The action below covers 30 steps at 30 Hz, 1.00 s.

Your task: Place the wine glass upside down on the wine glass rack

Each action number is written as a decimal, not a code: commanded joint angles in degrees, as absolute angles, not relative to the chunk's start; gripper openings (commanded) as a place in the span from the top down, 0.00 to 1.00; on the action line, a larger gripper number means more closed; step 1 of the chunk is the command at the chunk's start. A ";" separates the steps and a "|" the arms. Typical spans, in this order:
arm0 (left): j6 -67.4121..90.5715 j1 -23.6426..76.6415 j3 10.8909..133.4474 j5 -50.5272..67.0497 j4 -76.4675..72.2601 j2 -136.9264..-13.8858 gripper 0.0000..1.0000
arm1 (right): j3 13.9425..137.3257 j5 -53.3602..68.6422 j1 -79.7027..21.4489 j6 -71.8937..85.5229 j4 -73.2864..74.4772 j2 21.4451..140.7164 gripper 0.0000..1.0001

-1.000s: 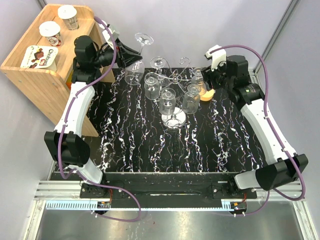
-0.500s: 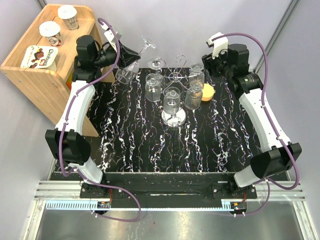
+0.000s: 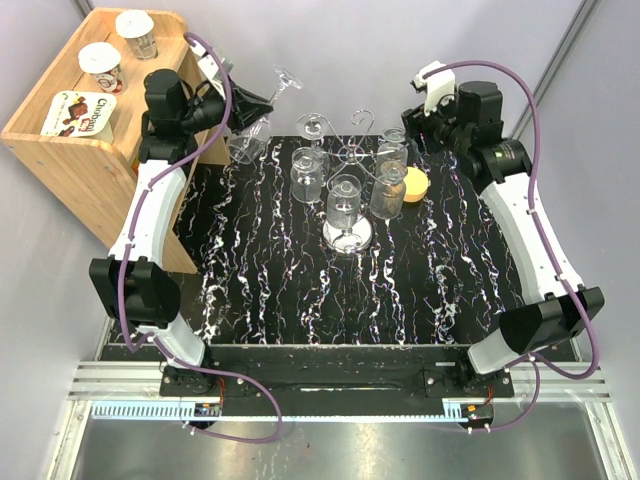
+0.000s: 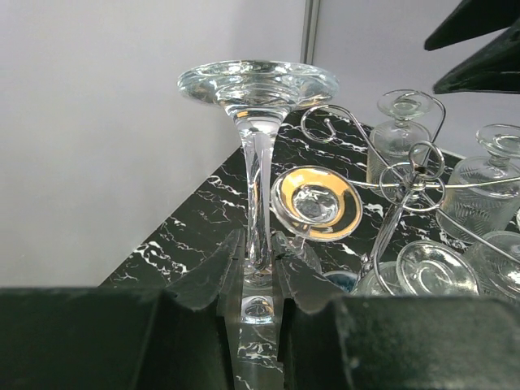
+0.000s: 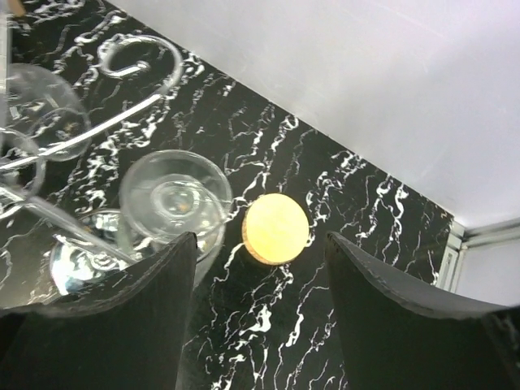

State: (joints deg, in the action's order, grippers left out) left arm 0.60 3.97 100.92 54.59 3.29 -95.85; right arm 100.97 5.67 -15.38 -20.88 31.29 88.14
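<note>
Left jaws pinch the wine glass (image 4: 258,187) stem, foot-up for hanging, ten o'clock of rack (image 3: 350,242); right jaws gape empty.

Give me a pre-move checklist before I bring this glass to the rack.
1. Grip: left hand shut on the wine glass stem - ok.
2. Orientation: foot up, bowl down - ok.
3. Free spot: the curled arm of the wine glass rack at the back right is empty - ok.
4. Stem lined up with that arm: glass sits off the rack's left side - not ok.
5. Foot height against the arm - cannot tell.
6. Other side: right hand open, holding nothing - ok.
</note>
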 commanded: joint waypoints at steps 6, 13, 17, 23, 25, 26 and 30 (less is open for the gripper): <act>4.22 2.02 105.56 53.88 -4.13 -93.96 1.00 | 114.95 21.70 -17.40 -18.47 43.77 84.99 0.29; 5.36 1.23 104.24 53.53 -3.96 -92.29 1.00 | 115.93 16.71 -26.00 -8.63 41.85 88.15 0.30; 5.19 0.97 103.27 53.00 -3.34 -90.97 1.00 | 118.47 13.02 -28.56 -3.00 40.52 91.92 0.30; 5.62 0.44 101.34 53.08 -4.13 -89.30 1.00 | 120.15 5.46 -32.42 1.49 39.64 95.97 0.35; 6.06 0.35 101.51 53.43 -4.48 -88.95 1.00 | 120.15 4.31 -33.13 1.93 39.99 97.11 0.36; 6.24 0.26 101.60 53.44 -4.66 -88.77 1.00 | 120.32 3.18 -33.83 1.85 40.16 97.55 0.36; 7.38 0.18 101.87 54.05 -5.18 -88.42 1.00 | 119.36 0.27 -34.98 1.23 39.82 98.17 0.39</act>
